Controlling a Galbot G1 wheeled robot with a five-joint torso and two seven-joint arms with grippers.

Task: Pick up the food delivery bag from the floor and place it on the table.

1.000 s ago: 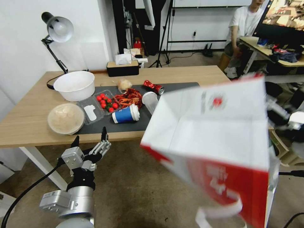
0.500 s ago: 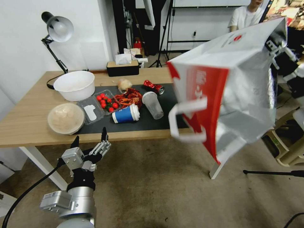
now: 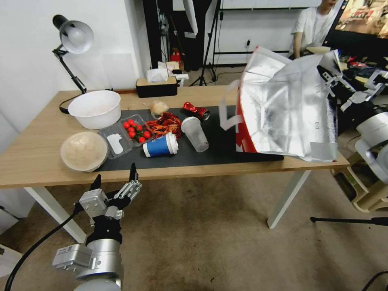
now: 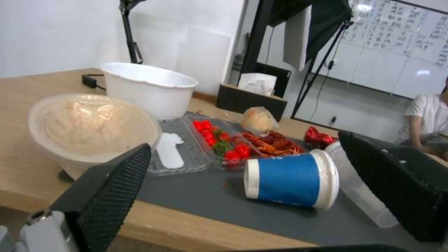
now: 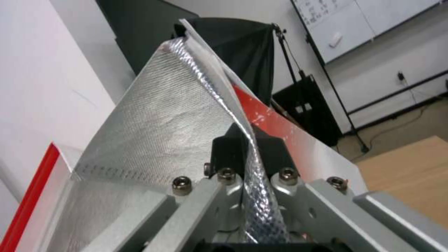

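While the right tool (image 3: 332, 77) pinches its foil rim, the food delivery bag (image 3: 289, 109) leans tilted on the worktop's (image 3: 36, 155) right end, silver lining facing out, overhanging the front edge; left tool (image 3: 115, 178) spread wide near the front edge

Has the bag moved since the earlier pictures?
Yes. The bag, pinched by the right claw, has swung across from beside the table onto its right end.

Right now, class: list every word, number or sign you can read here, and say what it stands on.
None can be read.
White marks on the red panel of the foil-lined paper food delivery bag: mostly hidden.
Writing on the wall whiteboard: too small.
Blue paper cup: white print, too small.
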